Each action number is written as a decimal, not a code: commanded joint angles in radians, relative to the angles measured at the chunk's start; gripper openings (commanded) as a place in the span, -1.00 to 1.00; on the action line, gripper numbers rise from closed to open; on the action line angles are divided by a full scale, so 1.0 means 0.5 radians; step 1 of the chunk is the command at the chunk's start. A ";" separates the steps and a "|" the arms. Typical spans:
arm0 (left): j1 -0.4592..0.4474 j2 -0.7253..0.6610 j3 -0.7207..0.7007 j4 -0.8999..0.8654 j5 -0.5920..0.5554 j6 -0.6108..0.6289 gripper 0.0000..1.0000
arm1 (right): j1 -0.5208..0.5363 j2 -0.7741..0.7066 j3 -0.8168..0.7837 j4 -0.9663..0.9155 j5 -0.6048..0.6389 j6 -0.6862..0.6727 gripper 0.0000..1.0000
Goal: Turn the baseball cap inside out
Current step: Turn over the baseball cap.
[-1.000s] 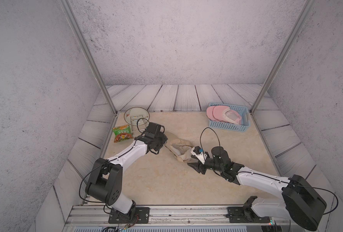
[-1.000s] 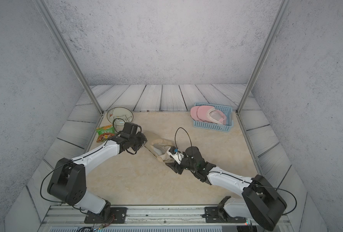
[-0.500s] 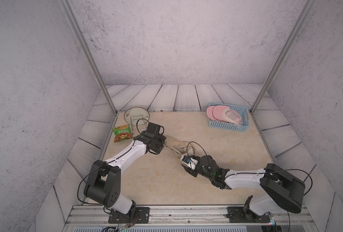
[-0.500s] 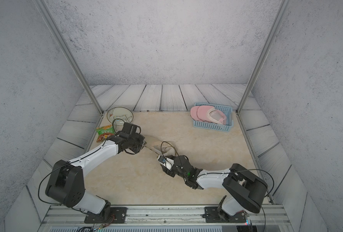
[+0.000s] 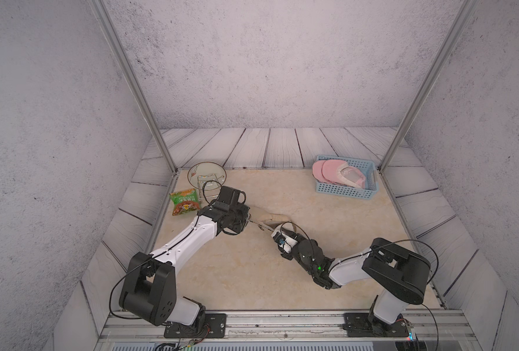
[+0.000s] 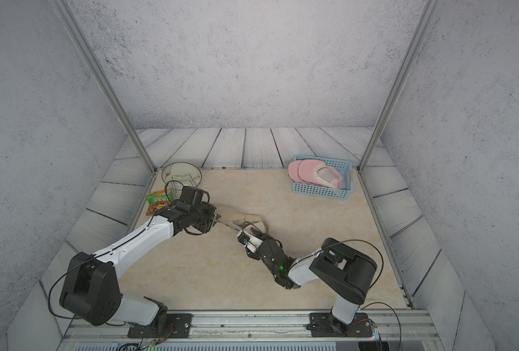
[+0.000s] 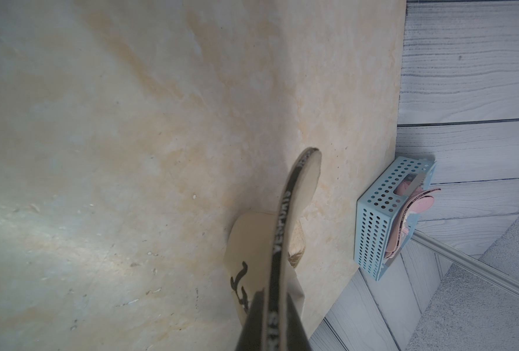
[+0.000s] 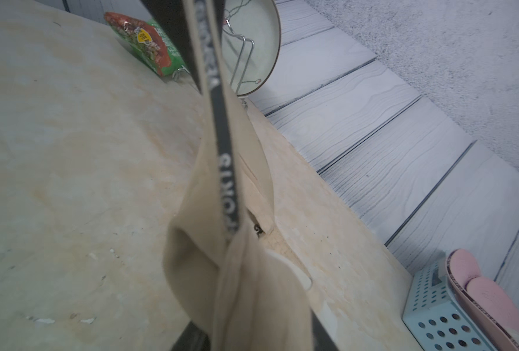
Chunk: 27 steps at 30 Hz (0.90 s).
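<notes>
- The snack packet point(image 5: 184, 205) is lying at the 9 o'clock edge of the counter point(image 5: 252, 282). The glass plate point(image 5: 206, 176) is leaning in its wire stand at about 10 o'clock. Both are sitting clear of the work, and I judge them to be bystanders
- The left end effector point(image 5: 248, 220) is reaching in from 8 o'clock and is clenched on the black lettered band point(image 7: 281, 225) of the baseball cap point(image 5: 278, 219), lifting that edge off the counter. This looks like an anchor, giving the other arm something to pull against
- The baseball cap is lying just left of the counter's centre, strung between the two end effectors, with its beige crown collapsed and sagging onto the surface. It is not yet looking turned
- The right end effector point(image 5: 278, 234) is coming in from 5 o'clock, with bunched crown fabric sitting between its jaws in the right wrist view. I cannot tell whether they are gripping it
- The blue perforated basket point(image 5: 344, 190) is standing at about 1 o'clock, well apart from the arms, and is holding pink caps point(image 5: 337, 174) stacked together, their brims poking over its left rim
</notes>
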 commanded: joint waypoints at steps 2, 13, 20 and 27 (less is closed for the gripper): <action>0.007 -0.002 -0.031 -0.064 -0.041 0.005 -1.00 | 0.007 0.044 -0.062 0.244 0.253 -0.045 -0.20; 0.010 0.067 -0.002 -0.079 -0.140 0.088 -1.00 | 0.010 -0.191 0.006 -0.401 -0.046 0.141 -0.49; 0.010 0.114 0.015 -0.004 -0.066 0.190 -1.00 | -0.019 -0.258 0.119 -0.814 -0.370 0.317 -1.00; 0.030 0.115 0.173 0.136 -0.151 0.892 -1.00 | -0.215 -0.367 0.317 -1.395 -1.249 0.549 -1.00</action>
